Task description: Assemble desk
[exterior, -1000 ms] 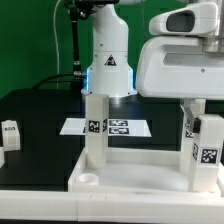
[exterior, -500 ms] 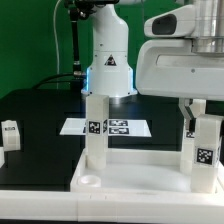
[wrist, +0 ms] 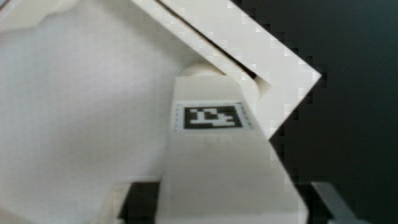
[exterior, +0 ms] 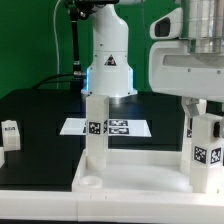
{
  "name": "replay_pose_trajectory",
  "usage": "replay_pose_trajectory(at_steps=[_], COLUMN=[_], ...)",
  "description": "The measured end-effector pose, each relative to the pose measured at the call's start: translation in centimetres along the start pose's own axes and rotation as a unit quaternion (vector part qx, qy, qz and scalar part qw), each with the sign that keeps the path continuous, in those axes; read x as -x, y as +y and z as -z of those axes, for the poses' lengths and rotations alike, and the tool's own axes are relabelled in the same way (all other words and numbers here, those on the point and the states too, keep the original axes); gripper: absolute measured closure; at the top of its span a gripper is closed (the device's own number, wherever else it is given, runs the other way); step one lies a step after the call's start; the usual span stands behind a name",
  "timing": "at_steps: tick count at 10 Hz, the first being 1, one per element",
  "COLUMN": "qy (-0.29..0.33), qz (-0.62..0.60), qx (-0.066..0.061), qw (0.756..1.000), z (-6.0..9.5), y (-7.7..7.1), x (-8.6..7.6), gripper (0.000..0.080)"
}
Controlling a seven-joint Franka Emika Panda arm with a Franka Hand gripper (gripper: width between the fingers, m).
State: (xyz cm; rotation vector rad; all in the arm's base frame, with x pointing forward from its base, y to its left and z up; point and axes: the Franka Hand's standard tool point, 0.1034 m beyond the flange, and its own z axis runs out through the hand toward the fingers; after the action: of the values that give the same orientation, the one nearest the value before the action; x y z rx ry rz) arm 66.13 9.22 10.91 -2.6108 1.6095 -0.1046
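White plastic fills the near ground: the tabletop (exterior: pixel 130 172) lies rim-up on the black worktop (exterior: pixel 40 110), its front edge cut off by the frame, with one leg (exterior: pixel 95 128) standing upright in its corner toward the exterior view's left. At the exterior view's right the end effector (exterior: pixel 205 112) grips a second leg (exterior: pixel 207 150) from above, its fingers partly visible below the arm's bulky white housing; the wrist view shows that tagged leg (wrist: pixel 217 150) between two dark fingertips (wrist: pixel 143 200). Farther back lie the marker board (exterior: pixel 108 127), a small tagged white part (exterior: pixel 10 133) near the exterior view's left edge, and the robot's base (exterior: pixel 108 60).
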Motion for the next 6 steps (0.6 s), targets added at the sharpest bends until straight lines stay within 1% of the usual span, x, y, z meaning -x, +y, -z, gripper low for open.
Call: replay_pose_trajectory(at_steps=[1,4,6], qy=[-0.002,-0.003,-0.003], qz=[-0.054,-0.140,-0.111], qx=[0.004,0.004,0.003], qw=[0.999,0.990,0.994], z=[-0.03,-0.04,-0.08], y=[-0.03,-0.07,-0.04], x=[-0.02,0.17,0.12], gripper=[0.0509,0.0509,0.0509])
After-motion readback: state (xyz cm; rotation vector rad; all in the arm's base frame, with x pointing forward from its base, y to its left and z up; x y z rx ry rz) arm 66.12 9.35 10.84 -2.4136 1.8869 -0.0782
